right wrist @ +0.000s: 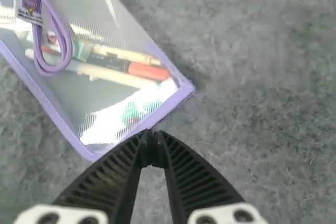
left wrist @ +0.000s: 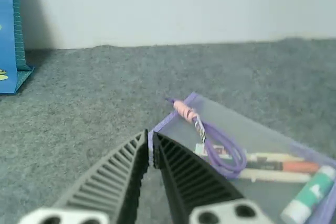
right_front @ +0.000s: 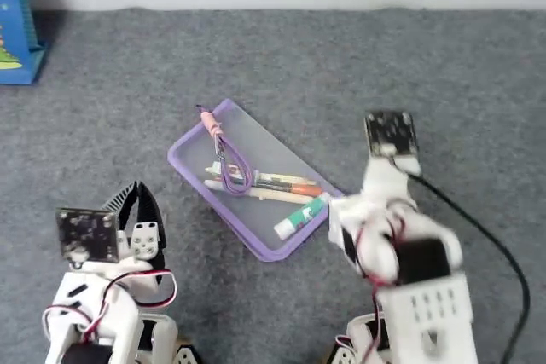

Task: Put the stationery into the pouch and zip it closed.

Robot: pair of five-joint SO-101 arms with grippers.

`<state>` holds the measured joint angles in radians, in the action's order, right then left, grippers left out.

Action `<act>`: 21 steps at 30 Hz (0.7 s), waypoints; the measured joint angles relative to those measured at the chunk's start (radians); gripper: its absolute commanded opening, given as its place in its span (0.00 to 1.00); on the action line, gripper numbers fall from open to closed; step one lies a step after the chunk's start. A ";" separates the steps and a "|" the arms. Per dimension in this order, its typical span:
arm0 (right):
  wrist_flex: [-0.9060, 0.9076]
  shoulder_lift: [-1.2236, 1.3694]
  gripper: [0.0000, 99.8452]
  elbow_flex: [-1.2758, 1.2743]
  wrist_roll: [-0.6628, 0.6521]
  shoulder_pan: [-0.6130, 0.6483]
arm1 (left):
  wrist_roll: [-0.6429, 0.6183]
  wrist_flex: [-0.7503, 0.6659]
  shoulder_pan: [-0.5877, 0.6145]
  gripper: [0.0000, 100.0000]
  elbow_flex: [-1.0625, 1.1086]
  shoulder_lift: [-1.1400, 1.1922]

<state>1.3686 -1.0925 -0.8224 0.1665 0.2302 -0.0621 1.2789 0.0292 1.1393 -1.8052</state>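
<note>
A translucent pouch with purple edging lies slantwise on the grey carpet. Inside it lie an orange-tipped pen, a white pen and a green-and-white glue stick. A purple cord loop hangs from the pink zipper pull at the pouch's far corner. My left gripper is shut and empty, a short way from the pouch, near the corner with the pink pull. My right gripper is shut and empty, its tips just off the pouch edge at the glue stick end.
A blue box stands at the far left by the white wall. A black cable runs along the right arm. Open carpet lies beyond the pouch on all sides.
</note>
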 measured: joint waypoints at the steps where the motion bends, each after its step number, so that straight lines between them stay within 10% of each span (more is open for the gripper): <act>1: -0.008 -0.058 0.01 -0.038 0.000 -0.008 | 0.018 0.000 0.000 0.02 0.012 0.000; 21: -0.021 -0.683 0.01 -0.539 -0.071 -0.023 | 0.084 0.000 -0.003 0.01 0.370 0.005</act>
<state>1.3472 -1.7752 -1.3610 0.0959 0.2071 0.0222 1.2789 0.0261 1.5090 -1.8006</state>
